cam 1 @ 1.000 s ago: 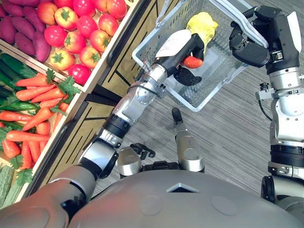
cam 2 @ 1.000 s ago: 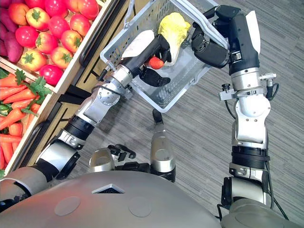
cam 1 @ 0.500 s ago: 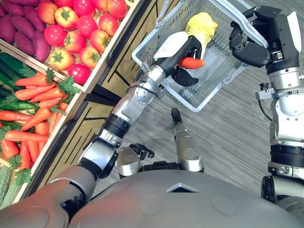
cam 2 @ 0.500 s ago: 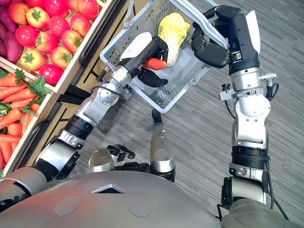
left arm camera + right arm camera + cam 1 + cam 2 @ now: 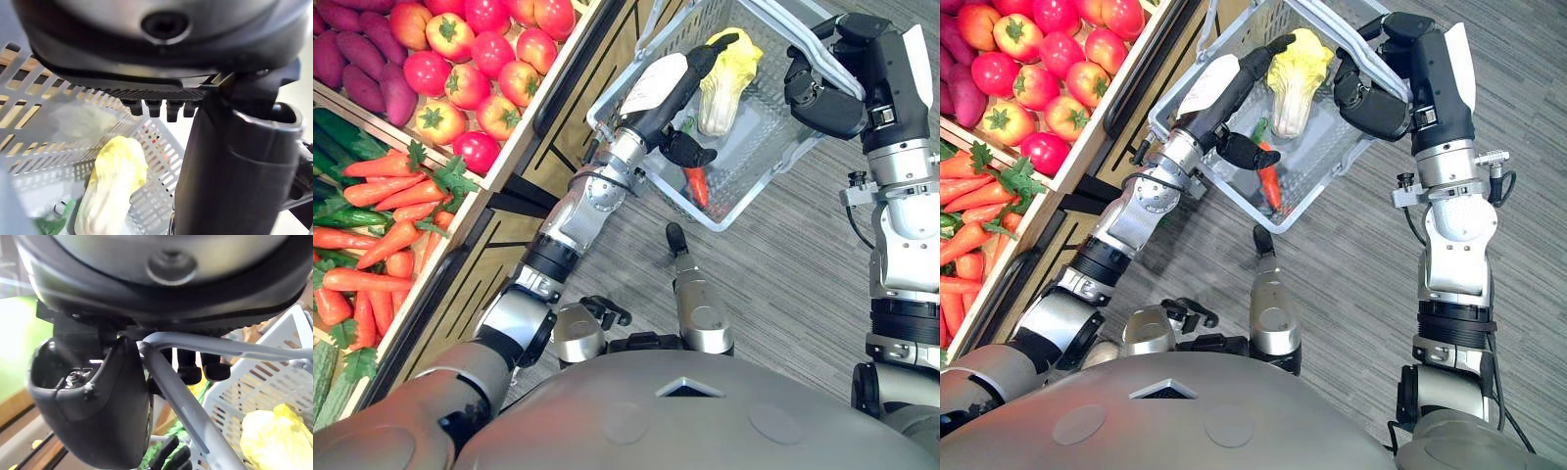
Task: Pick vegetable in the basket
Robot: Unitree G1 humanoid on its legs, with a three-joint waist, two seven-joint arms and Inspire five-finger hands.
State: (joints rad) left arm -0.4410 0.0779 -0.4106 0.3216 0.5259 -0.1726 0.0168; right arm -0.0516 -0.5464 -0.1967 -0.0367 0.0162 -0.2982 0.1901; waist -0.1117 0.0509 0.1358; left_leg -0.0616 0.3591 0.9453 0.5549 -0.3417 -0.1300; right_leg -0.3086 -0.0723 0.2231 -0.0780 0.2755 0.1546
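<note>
left hand (image 5: 668, 84): fingers straight, holding nothing, over basket (image 5: 756, 147) at top middle | carrot (image 5: 696, 184): in basket, under yellow cabbage (image 5: 724, 76) | right hand (image 5: 822, 98): fingers curled round basket handle (image 5: 195, 346)

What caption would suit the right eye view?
Left hand open over the basket, carrot inside by cabbage; right hand holds handle.

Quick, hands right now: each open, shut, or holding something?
Left hand: open, fingers straight above the basket, holding nothing.
Right hand: shut on the handle.
</note>
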